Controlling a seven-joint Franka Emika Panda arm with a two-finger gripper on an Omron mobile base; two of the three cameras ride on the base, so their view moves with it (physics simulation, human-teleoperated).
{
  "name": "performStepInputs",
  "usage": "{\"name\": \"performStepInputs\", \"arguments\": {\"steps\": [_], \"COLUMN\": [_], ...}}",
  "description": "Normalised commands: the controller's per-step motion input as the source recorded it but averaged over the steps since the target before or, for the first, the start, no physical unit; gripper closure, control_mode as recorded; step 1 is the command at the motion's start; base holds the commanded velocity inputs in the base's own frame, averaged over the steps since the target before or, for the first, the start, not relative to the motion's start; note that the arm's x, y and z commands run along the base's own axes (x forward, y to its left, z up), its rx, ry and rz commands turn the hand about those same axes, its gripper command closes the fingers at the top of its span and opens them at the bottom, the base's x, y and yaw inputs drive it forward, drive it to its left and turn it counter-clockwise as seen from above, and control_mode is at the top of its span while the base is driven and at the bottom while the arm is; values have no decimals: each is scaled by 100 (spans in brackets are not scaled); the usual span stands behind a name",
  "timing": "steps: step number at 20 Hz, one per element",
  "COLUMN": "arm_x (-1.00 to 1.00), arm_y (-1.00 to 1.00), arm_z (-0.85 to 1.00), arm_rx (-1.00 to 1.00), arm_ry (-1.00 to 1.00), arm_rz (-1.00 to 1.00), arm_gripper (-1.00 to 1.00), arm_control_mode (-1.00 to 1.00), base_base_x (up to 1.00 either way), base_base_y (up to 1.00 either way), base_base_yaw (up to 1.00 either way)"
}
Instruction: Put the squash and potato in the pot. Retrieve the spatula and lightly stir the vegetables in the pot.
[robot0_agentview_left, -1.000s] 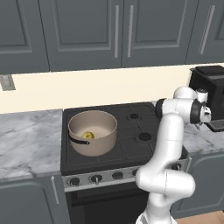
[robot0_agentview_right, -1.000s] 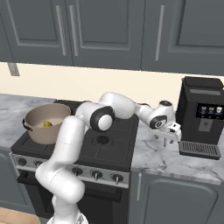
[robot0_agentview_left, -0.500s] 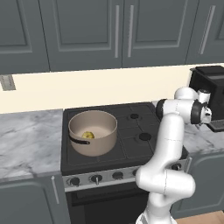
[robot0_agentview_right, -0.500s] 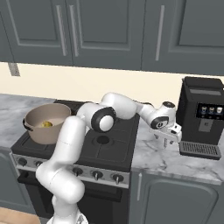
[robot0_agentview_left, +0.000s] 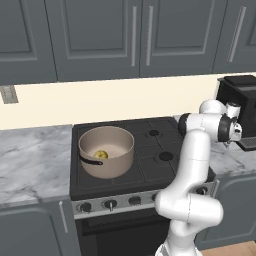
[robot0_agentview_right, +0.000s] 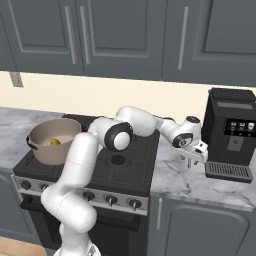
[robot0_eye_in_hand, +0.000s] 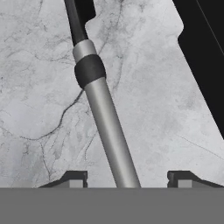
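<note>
The spatula (robot0_eye_in_hand: 109, 131) lies flat on the marble counter, its grey handle running up to a dark collar and a dark blade at the top of the hand view. My gripper (robot0_eye_in_hand: 127, 178) hangs just above the handle, open, one fingertip on each side with a gap to both. In the right base view the gripper (robot0_agentview_right: 192, 159) points down at the counter beside the coffee machine. The pot (robot0_agentview_left: 106, 150) stands on the stove's front left burner, and the yellow squash (robot0_agentview_left: 101, 154) lies inside it. The potato is hidden.
A black coffee machine (robot0_agentview_right: 232, 132) stands on the counter just right of the gripper, and its dark base (robot0_eye_in_hand: 205, 52) fills the right edge of the hand view. The stove (robot0_agentview_right: 120, 165) lies between the pot (robot0_agentview_right: 52, 142) and the gripper.
The hand has sunk slightly toward the counter next to the coffee machine. Pot and squash have stayed put.
</note>
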Motion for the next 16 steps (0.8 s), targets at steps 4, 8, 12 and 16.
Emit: {"name": "performStepInputs", "arguments": {"steps": [4, 8, 12, 16], "arm_x": [-9, -22, -46, -27], "arm_y": [0, 2, 12, 26], "arm_z": [-44, -19, -9, -3], "arm_rx": [5, 10, 3, 0], "arm_ry": [0, 0, 0, 0], "arm_rz": [2, 0, 0, 0], "arm_gripper": [100, 100, 100, 100], "arm_control_mode": [-100, -100, -100, -100], "base_base_x": [0, 0, 0, 0], "base_base_y": [0, 0, 0, 0], "base_base_yaw": [0, 0, 0, 0]}}
